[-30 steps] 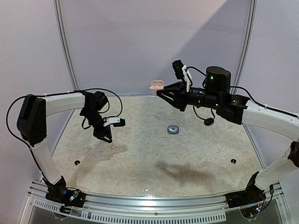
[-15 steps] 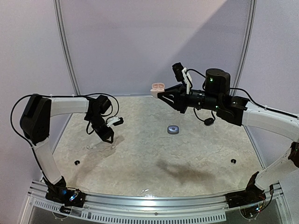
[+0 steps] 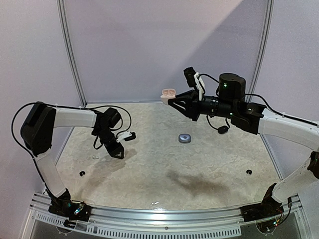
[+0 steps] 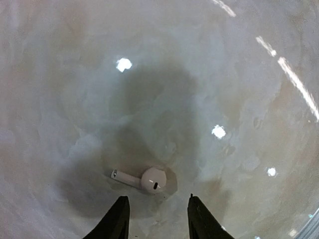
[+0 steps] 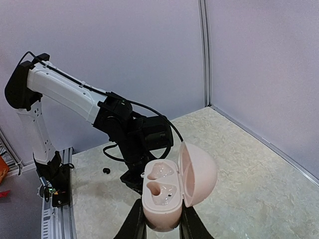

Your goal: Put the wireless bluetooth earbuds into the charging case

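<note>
A white stemmed earbud (image 4: 144,179) lies flat on the table just ahead of my left gripper (image 4: 155,221), whose jaws are open and empty a little above it. In the top view the left gripper (image 3: 119,153) hangs low over the left part of the table and hides that bud. A second white earbud (image 3: 94,158) lies just to its left. My right gripper (image 5: 162,225) is shut on a pink charging case (image 5: 164,194), held high with its lid open and both sockets empty. The case also shows in the top view (image 3: 168,93) at the right gripper (image 3: 170,100).
A small closed grey case (image 3: 185,138) lies on the marbled table (image 3: 164,169) near the middle. Two small black bits sit at the left (image 3: 82,173) and right (image 3: 248,172). Purple walls close the back and sides.
My left gripper has come down to just above the white earbud on the table. My right gripper lowered the pink case slightly, then held still.
</note>
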You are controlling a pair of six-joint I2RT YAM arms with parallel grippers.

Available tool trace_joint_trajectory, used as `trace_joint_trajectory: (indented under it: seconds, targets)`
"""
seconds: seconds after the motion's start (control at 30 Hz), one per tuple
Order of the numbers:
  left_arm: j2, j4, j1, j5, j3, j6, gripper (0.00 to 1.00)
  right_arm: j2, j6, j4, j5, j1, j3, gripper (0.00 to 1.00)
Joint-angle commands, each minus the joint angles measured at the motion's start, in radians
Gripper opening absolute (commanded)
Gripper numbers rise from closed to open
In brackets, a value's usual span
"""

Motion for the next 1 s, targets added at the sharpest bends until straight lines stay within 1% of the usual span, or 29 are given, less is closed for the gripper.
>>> trace_joint_trajectory:
  seconds: [0.0, 0.1, 0.2, 0.37, 0.43, 0.6, 0.67, 0.83, 0.97]
  targets:
    - [-0.024, -0.033, 0.0, 0.029, 0.004, 0.309, 0.42, -0.002, 0.005, -0.005, -0.003, -0.003, 0.021, 0.02]
    - [-0.031, -0.062, 0.007, 0.008, 0.009, 0.478, 0.42, -0.001, 0.007, -0.005, -0.008, -0.004, 0.021, 0.02]
    - [-0.03, -0.136, 0.011, 0.02, 0.045, 0.637, 0.42, -0.002, 0.01, -0.009, -0.011, -0.004, 0.02, 0.02]
    - [-0.019, -0.228, 0.008, 0.078, 0.1, 0.8, 0.38, 0.0, 0.024, -0.005, -0.013, -0.003, 0.017, 0.03]
    - [-0.007, -0.252, 0.009, 0.081, 0.113, 0.894, 0.36, 0.0, 0.031, -0.005, -0.014, -0.004, 0.017, 0.03]
    - [0.008, -0.301, 0.007, 0.066, 0.102, 1.139, 0.36, -0.004, 0.036, -0.01, -0.014, -0.004, 0.014, 0.03]
    - [0.014, -0.28, 0.007, 0.066, 0.098, 1.169, 0.36, -0.005, 0.04, -0.011, -0.015, -0.003, 0.013, 0.04]
    - [0.056, -0.235, 0.006, 0.066, 0.133, 1.164, 0.36, -0.004, 0.05, -0.01, -0.019, -0.004, 0.011, 0.04]
    - [0.066, -0.218, 0.0, 0.065, 0.132, 1.182, 0.36, -0.004, 0.053, -0.011, -0.023, -0.004, 0.011, 0.04]
